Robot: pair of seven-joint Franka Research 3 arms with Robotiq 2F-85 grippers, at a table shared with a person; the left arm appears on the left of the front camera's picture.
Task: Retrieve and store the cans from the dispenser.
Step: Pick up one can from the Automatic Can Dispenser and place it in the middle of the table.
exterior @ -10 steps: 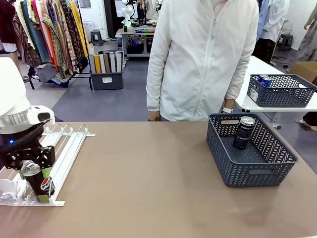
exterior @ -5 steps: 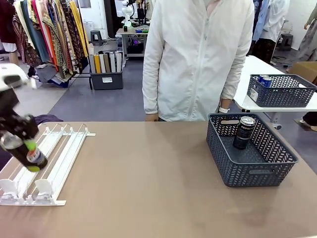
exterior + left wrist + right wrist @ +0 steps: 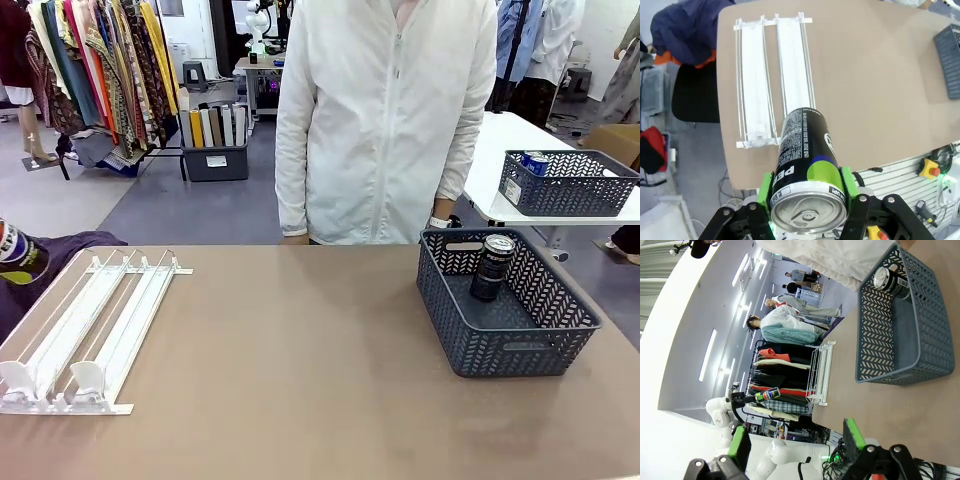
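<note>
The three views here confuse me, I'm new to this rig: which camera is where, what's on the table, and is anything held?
The wide view looks across the brown table at a person. On it lie the white dispenser, its lanes bare, and a grey basket with one dark can inside. The other two cameras ride on the arms' wrists. The left tool grips a black can between green pads, high over the dispenser. The right tool is open, holding nothing.
</note>
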